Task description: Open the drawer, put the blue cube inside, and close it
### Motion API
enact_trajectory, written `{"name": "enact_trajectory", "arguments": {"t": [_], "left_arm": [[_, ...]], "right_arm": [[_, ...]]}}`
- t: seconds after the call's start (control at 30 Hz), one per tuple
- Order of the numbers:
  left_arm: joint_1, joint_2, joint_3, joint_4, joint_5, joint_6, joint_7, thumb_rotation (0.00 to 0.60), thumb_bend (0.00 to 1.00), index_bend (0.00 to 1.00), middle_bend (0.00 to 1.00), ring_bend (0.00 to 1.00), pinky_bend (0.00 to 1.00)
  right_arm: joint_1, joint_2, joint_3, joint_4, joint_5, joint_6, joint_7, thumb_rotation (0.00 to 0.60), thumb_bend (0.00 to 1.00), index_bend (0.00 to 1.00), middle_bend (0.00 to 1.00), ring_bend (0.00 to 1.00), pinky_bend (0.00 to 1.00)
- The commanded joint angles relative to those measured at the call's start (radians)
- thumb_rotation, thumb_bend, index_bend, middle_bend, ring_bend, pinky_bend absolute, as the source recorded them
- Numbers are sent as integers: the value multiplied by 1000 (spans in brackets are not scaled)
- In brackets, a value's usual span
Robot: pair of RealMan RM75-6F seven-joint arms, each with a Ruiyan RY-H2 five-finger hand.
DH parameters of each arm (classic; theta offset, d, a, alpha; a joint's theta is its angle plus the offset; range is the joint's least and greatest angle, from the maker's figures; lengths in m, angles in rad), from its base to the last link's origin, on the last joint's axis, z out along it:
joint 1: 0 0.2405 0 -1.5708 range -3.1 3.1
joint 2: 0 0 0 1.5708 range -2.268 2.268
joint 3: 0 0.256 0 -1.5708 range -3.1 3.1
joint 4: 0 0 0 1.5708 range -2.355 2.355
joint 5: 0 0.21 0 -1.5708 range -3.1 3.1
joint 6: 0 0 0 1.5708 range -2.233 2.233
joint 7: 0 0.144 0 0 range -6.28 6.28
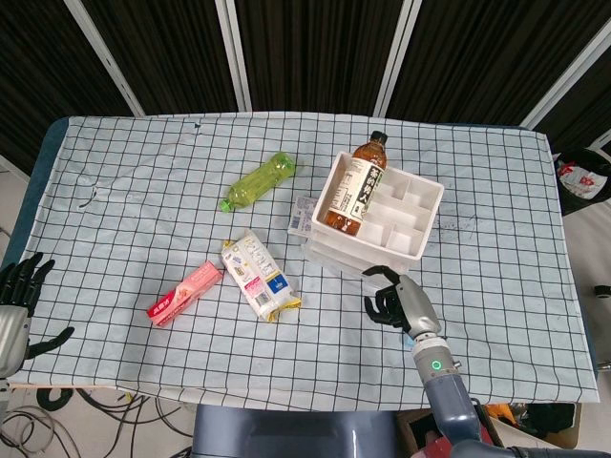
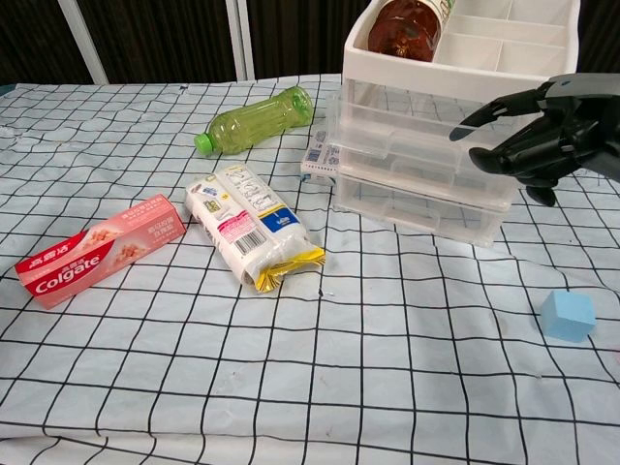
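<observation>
A white drawer unit (image 2: 426, 165) was seen standing on the tabletop (image 1: 143, 200), which was covered by a checked cloth. A brown tea bottle (image 1: 355, 186) was laid in the tray on top of the unit. In the chest view the top drawer (image 2: 407, 136) appeared to be drawn slightly forward of the drawers below it.

The right hand (image 2: 542, 131) was held at the front right corner of the unit, level with the upper drawers. Its fingers (image 2: 489, 108) were curled loosely and kept apart, and nothing was gripped in them; whether the drawer front was touched could not be told. In the head view the same hand (image 1: 396, 301) was seen just in front of the unit.

The blue cube (image 2: 567, 315) was left on the cloth in front of the unit and to its right, apart from the hand and outside every drawer.

The left hand (image 1: 17, 286) was held well away from the unit, at the far left edge of the tabletop, with its fingers spread and nothing held.

To the left of the unit a green bottle (image 2: 254, 118) was laid on its side. A snack packet (image 2: 254, 228) and a Colgate box (image 2: 97, 250) were placed further forward and left. A small white pack (image 2: 320, 155) was lying against the unit's left side.
</observation>
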Motion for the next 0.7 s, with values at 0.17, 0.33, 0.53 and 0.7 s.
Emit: {"name": "enact_trajectory", "arguments": {"t": [0.17, 0.33, 0.53, 0.7], "left_arm": [[0, 1, 0, -1, -1, -1, -2, 600, 18, 0, 0, 0, 0], [0, 1, 1, -1, -1, -2, 1, 600, 18, 0, 0, 0, 0], [0, -1, 3, -1, -1, -3, 6, 600, 18, 0, 0, 0, 0], [0, -1, 3, -1, -1, -5, 7, 600, 18, 0, 0, 0, 0]], "right_arm": [[-7, 5, -14, -31, -17, -1, 13, 600, 428, 378, 839, 846, 769], [-18, 13, -38, -60, -53, 0, 17, 600, 427, 364, 839, 846, 769], [-29, 19, -61, -73, -94, -1, 24, 600, 391, 99, 839, 846, 769], [-38, 31, -78, -79, -116, -13, 37, 600, 356, 13, 839, 846, 769]]}}
